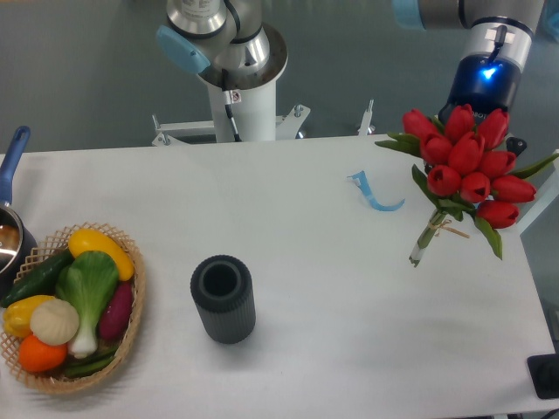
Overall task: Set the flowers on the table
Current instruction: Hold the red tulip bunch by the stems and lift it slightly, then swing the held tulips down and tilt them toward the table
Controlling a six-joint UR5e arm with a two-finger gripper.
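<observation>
1. Flowers (468,166) hang at the right end of the table (306,227), blooms uppermost and toward the arm, stems slanting down and to the left.
2. Whether the stem tips touch the tabletop, or how far above it they are, cannot be told from this view.
3. Gripper (476,113) is mostly hidden behind the blooms. Only the wrist with its blue light and a dark part at the right show. Whether the jaws are clenched on the bunch or released cannot be told; the raised, tilted bunch suggests a hold, as a judgement only.
4. Step in hand, by judgement: holding the bunch up above the table. The task is well along but not finished.
5. Recommended handling: bring the stem ends down first, then lower the heads toward the surface so the bunch lies on its side before letting go. Releasing from this tilt risks the heavy heads flopping over.
6. Right table edge is near the blooms; lay the bunch inward, to the left, to keep it from rolling off.
7. Blue ribbon (374,194) lies just left of the stems, apart from them; avoid dragging it.
8. Dark vase (224,298) and basket (79,305) of vegetables stand well apart to the left and pose no obstruction.
</observation>
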